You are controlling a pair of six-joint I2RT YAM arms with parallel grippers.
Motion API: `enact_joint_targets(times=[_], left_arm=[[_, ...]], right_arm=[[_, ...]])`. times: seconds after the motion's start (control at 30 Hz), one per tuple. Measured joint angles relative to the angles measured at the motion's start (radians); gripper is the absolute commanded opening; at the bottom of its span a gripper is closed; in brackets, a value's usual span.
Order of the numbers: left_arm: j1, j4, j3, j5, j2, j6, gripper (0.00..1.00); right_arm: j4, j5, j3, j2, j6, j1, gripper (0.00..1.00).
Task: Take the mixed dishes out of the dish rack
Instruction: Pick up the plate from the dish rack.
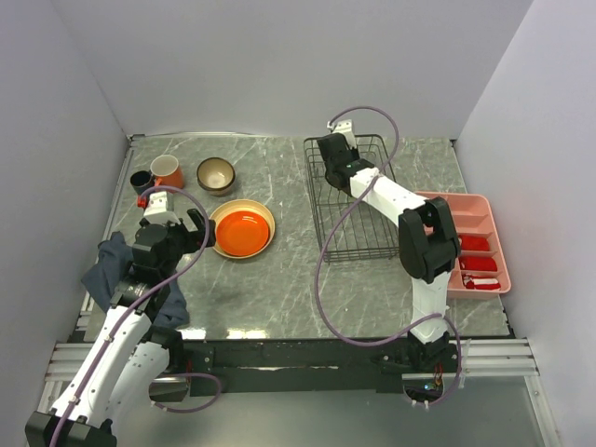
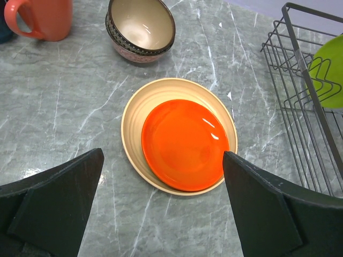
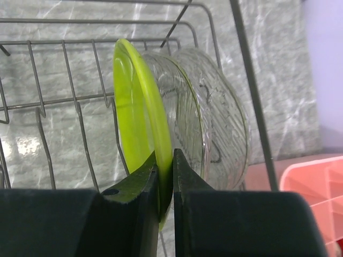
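Note:
My right gripper (image 3: 166,160) is shut on the rim of a green plate (image 3: 136,112) that stands upright in the black wire dish rack (image 1: 349,200); a clear ribbed glass plate (image 3: 220,123) stands just behind it. In the top view the right gripper (image 1: 335,154) is at the rack's far end. An orange-red plate (image 2: 185,143) lies on a tan plate (image 2: 134,107) on the table. My left gripper (image 2: 161,209) is open and empty, hovering just short of them. A brown bowl (image 2: 142,27), an orange mug (image 2: 43,19) and a small dark cup (image 1: 141,180) stand at the far left.
A pink divided tray (image 1: 475,242) with red items sits right of the rack. A dark blue cloth (image 1: 116,270) lies at the left table edge near my left arm. The rack's corner (image 2: 305,80) and the green plate show at the right of the left wrist view.

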State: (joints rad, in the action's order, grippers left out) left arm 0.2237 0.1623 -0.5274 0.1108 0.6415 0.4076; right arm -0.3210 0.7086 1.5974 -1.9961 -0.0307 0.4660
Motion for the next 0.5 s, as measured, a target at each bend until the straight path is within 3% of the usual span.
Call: enact_joint_targets(times=[0.5], left_arm=[[0.000, 0.000, 0.000, -0.002, 0.005, 0.000, 0.99]], right_arm=[[0.075, 0.131, 0.000, 0.023, 0.168, 0.055, 0.03]])
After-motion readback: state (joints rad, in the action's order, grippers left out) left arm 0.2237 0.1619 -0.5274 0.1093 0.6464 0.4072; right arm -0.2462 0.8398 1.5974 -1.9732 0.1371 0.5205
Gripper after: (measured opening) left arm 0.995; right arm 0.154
